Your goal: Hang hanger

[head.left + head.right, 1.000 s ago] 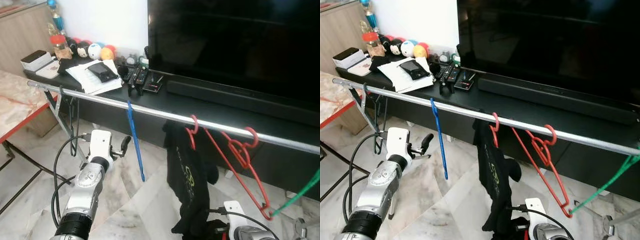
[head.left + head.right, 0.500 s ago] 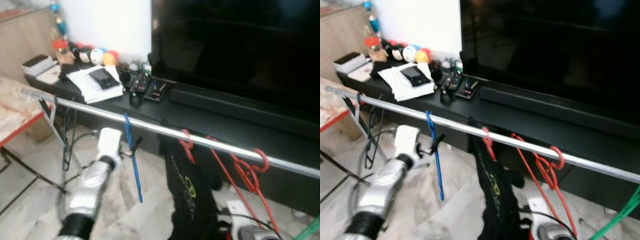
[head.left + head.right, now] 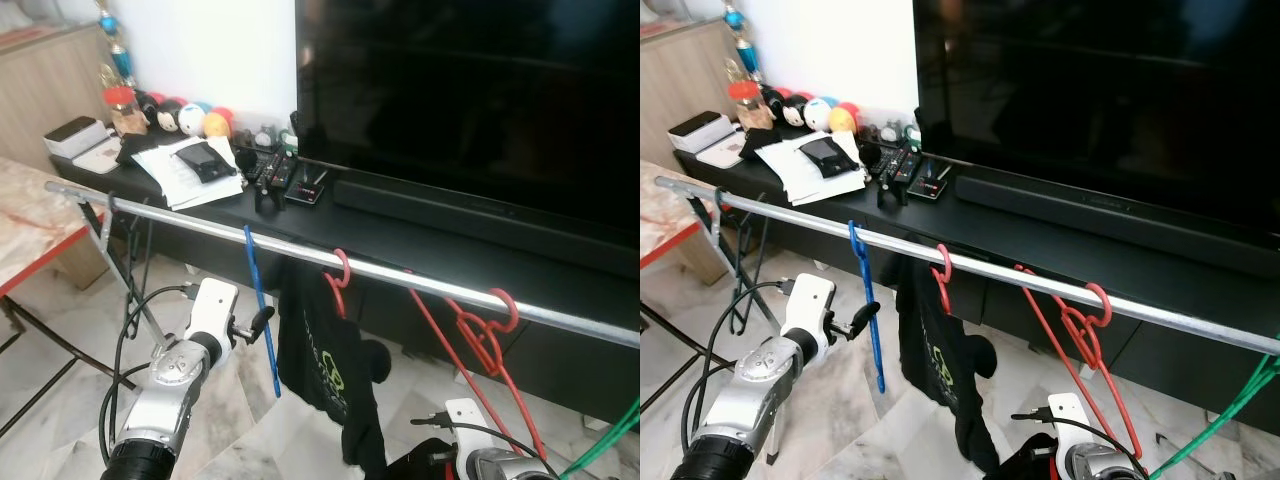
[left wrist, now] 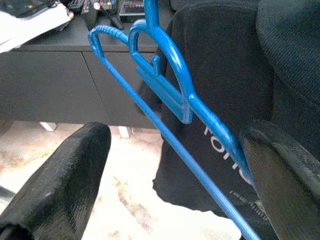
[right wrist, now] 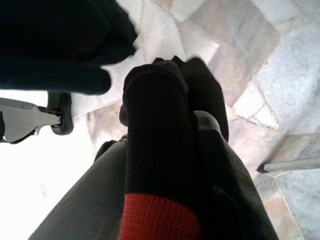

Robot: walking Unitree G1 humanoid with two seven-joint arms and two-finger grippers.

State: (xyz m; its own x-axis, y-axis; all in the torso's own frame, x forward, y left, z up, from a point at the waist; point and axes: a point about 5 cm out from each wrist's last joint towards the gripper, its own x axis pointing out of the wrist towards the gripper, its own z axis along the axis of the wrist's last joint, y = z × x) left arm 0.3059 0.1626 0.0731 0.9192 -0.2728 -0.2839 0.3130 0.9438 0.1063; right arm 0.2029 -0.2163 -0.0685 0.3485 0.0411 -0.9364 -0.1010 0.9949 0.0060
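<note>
Left eye view: a metal rail (image 3: 400,275) crosses before the TV stand (image 3: 420,225). A blue hanger (image 3: 262,305) hangs from it, with a red hanger (image 3: 338,280) carrying a black shirt (image 3: 325,370) at its 3 o'clock, then one more red hanger (image 3: 480,330). The left gripper (image 3: 258,322) sits just at the blue hanger's 9 o'clock.

Left wrist view: the fingers (image 4: 65,185) stand apart, the blue hanger between them, untouched.

Right wrist view: the right gripper (image 5: 160,165) is clamped on black cloth with a red band (image 5: 160,220).

You see a big dark TV (image 3: 470,100) on a black console (image 3: 420,240), with papers (image 3: 185,165), remotes (image 3: 275,170) and plush toys (image 3: 190,118).
</note>
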